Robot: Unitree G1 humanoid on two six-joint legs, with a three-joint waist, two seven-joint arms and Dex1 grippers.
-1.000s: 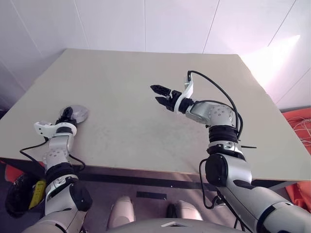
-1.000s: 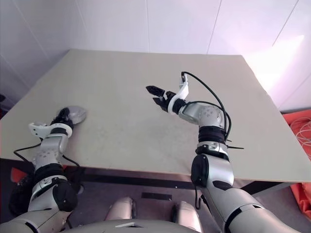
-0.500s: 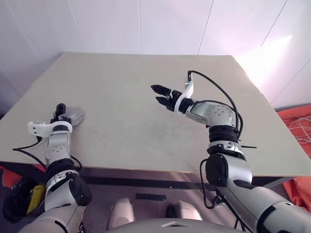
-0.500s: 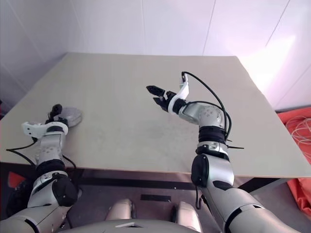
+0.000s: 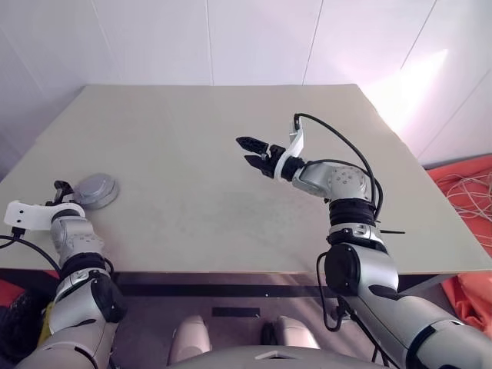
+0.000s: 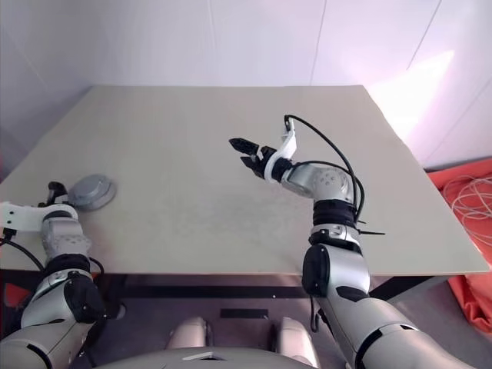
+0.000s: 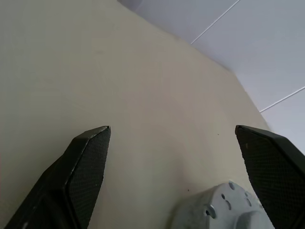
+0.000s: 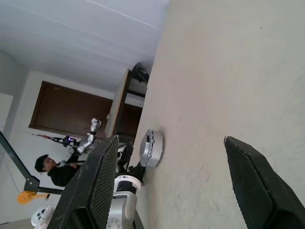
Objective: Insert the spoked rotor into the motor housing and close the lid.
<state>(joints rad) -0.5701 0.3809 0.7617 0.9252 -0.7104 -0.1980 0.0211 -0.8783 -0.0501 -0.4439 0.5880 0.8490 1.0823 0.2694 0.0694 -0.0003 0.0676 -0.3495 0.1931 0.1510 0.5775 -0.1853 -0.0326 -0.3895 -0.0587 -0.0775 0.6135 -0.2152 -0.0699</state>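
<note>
Left wrist view: the left gripper (image 7: 174, 138) has its two black fingers (image 7: 86, 160) spread wide with nothing between them, bare beige tabletop (image 7: 119, 81) filling the gap. Just ahead of the tips, offset toward one finger, sits the round grey motor housing (image 7: 217, 212), seen here as a closed puck with small holes in its plain outer face; it is near the fingers but not touching them. From the head camera the same puck (image 5: 96, 190) lies flat close to the tabletop's left edge, nearer the front corner than the back, with the left gripper (image 5: 60, 189) just beside it on the side toward that edge. Being round, it has no long axis to line up with.

The right gripper (image 5: 247, 151) hangs above the middle of the tabletop, jaws parted and empty, well apart from the housing, so the left arm is much the nearer one.

No separate rotor or open lid can be made out; judging by the closed puck, the task looks finished or nearly so.
</note>
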